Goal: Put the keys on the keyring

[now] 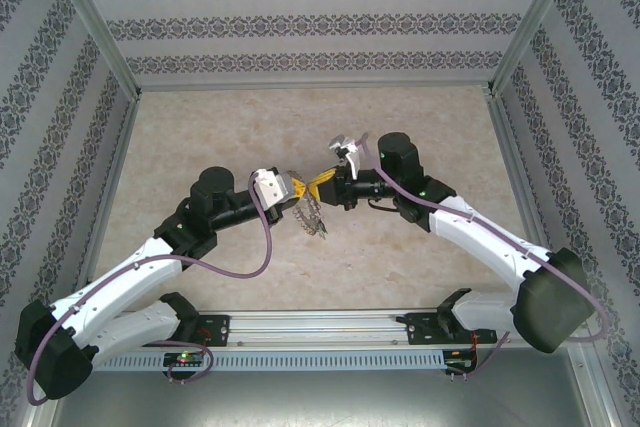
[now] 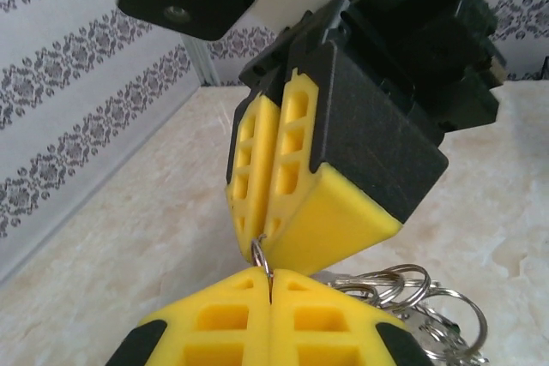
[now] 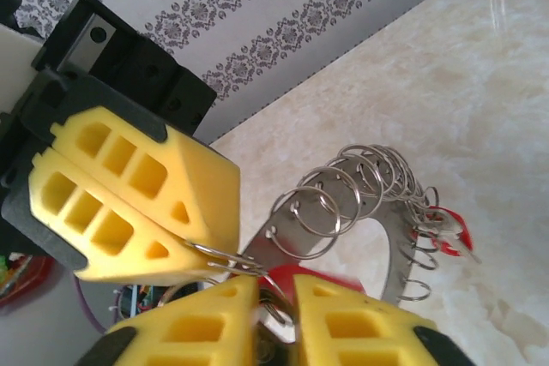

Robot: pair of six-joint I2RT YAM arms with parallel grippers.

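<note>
The keyring (image 3: 390,237) is a flat silvery band with several small wire loops along its rim. It hangs between the two grippers above the table (image 1: 200,137). My left gripper (image 2: 270,276) is shut on one thin wire loop (image 2: 262,256). My right gripper (image 3: 287,285) meets it tip to tip, its jaws slightly apart. A blurred red key head (image 3: 322,265) sits in that gap against the loop. A second red key (image 3: 450,231) dangles from the ring's far side. In the top view the left gripper (image 1: 300,192) and right gripper (image 1: 326,183) touch mid-table, the keyring (image 1: 312,217) hanging below them.
Patterned walls (image 1: 300,22) enclose the marble-look table on three sides. The arm bases sit on a metal rail (image 1: 320,332) at the near edge. A white part of the arm's own housing sticks out beside the right gripper.
</note>
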